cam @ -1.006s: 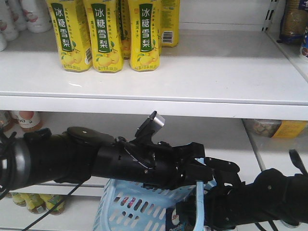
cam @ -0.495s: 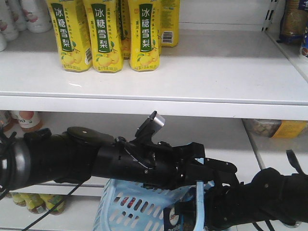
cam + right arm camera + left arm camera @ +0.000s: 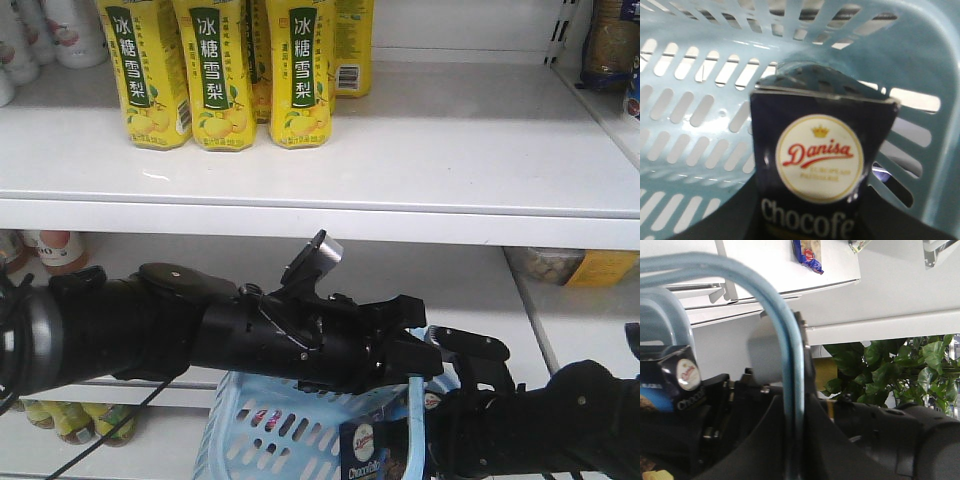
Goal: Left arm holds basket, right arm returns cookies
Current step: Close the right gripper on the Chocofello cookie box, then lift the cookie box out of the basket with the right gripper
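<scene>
Store shelving filled the background: a white shelf carried yellow pear-drink bottles at its left end, with bare board to their right and another shelf level below. A green plant showed in the left wrist view.

We saw the left arm reaching across under the shelf edge. The left pincer was clamped on the handle of the light blue basket, and in the wrist view the handle bar ran straight through the jaws.

The right arm came in low from the right. The right pincer was closed on the lower part of the Danisa cookie box, with dark fingers on either side. The box stood upright inside the basket near a corner wall, logo face toward the wrist camera. We could not tell whether its bottom touched the basket floor.

We judged the box light and stiff. Its glossy cardboard looked a bit slippery and crushable, and the top flap edge looked slightly bent. The best hold seemed to be across the two narrow sides, low to mid, with a moderate squeeze. The lift would need to clear the rim and handle before going to the shelf.
</scene>
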### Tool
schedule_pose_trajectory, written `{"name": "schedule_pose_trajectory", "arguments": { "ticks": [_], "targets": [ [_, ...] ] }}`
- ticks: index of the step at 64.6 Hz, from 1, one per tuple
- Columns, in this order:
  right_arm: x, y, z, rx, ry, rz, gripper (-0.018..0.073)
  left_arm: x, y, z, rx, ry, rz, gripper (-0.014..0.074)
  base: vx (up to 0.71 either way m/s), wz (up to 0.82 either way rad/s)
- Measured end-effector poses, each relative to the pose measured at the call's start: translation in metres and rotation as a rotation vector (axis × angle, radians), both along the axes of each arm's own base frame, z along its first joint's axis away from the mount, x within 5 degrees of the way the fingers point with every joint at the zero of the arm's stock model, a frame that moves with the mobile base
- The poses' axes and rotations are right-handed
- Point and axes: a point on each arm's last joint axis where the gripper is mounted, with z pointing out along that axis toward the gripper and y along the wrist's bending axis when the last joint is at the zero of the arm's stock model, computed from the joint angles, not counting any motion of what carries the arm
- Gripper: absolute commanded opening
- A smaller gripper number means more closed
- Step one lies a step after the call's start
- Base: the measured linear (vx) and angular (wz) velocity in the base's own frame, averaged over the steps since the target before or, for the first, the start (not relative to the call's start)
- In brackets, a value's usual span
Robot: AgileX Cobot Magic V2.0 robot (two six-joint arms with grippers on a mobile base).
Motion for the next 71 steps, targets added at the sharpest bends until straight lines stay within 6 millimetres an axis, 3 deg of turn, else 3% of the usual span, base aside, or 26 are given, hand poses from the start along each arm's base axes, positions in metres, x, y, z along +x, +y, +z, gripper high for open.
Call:
{"name": "schedule_pose_trajectory", "arguments": {
  "ticks": [41, 71],
  "targets": [
    [-0.037, -0.022, 0.024, 0.066, -0.118, -0.044, 0.0207, -0.001, -0.001, 0.003, -0.024, 0.013, 0.006, -0.0006, 0.0, 0.0],
    [-0.058, -0.038, 0.057, 0.165, -0.326, -0.086, 0.0209, -0.002, 0.0, 0.006, -0.023, -0.002, -0.004, -0.0006, 0.0, 0.0]
  ]
}}
